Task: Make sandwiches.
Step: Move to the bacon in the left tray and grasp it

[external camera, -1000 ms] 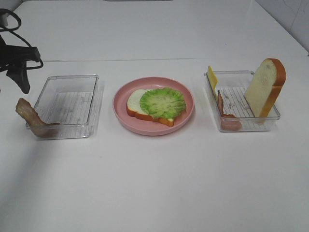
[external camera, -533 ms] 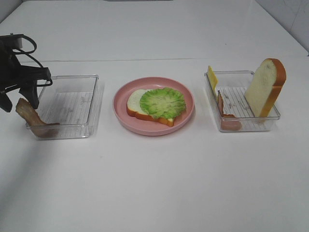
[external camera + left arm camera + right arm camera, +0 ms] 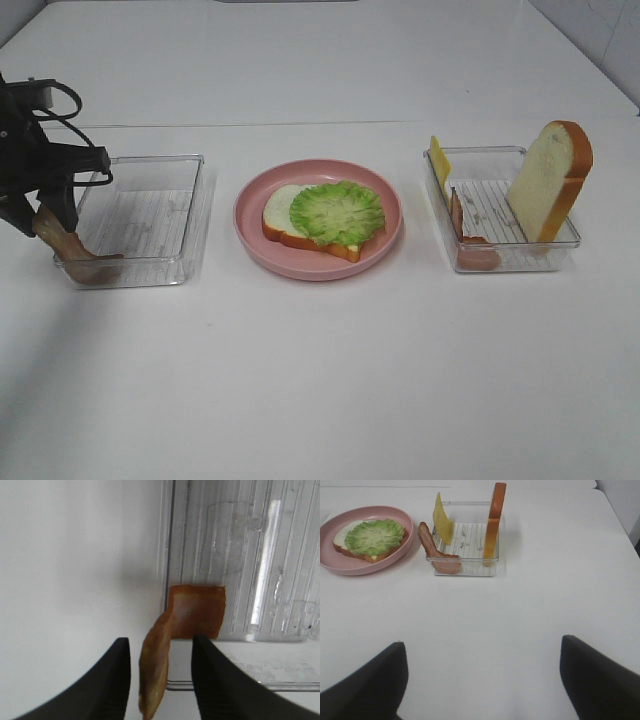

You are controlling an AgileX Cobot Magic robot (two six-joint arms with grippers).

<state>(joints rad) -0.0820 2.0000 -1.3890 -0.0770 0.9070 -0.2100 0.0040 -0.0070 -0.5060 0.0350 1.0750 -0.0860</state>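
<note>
Two left fingers (image 3: pixel 112 680) are straddling the bacon strip (image 3: pixel 195 612) that's hanging over the wall of the left tray (image 3: pixel 140 220). They're about half open with a gap showing on each side, so they're not gripping anything yet. I'd be pinching the raised end and lifting straight up so the tray isn't getting dragged along. Bread (image 3: pixel 280 210) and lettuce (image 3: pixel 338 212) are waiting on the plate (image 3: pixel 320 268), mid-bench (image 3: pixel 320 380). Right fingers (image 3: pixel 365 685) are hanging wide open and empty. Not seeing any writing or brand anywhere.
</note>
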